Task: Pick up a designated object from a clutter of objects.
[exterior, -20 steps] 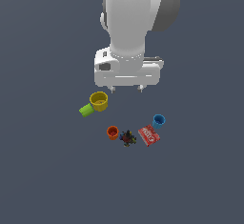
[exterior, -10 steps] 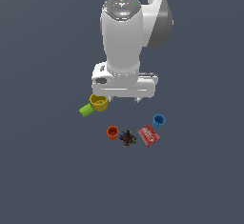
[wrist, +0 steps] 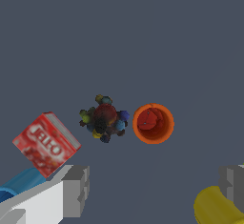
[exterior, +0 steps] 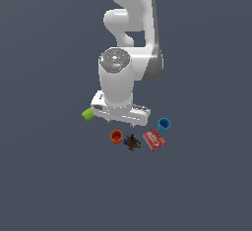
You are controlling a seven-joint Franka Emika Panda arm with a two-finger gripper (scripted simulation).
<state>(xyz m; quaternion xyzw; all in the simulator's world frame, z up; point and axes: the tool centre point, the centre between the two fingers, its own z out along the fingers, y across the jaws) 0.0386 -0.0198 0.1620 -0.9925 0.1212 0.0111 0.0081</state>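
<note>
from the exterior view's left: the green cylinder [exterior: 87, 114], then the orange cup [exterior: 116, 136] just beside the dark lump [exterior: 131, 142], open mouth up for gripping; fingers [wrist: 76, 189] apart, empty, poised above it.

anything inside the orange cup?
Wrist view looks straight into the orange cup: only its red inner floor shows, nothing in it. The open pincer is off to one side of it. In the exterior view the cup is too small to check.
</note>
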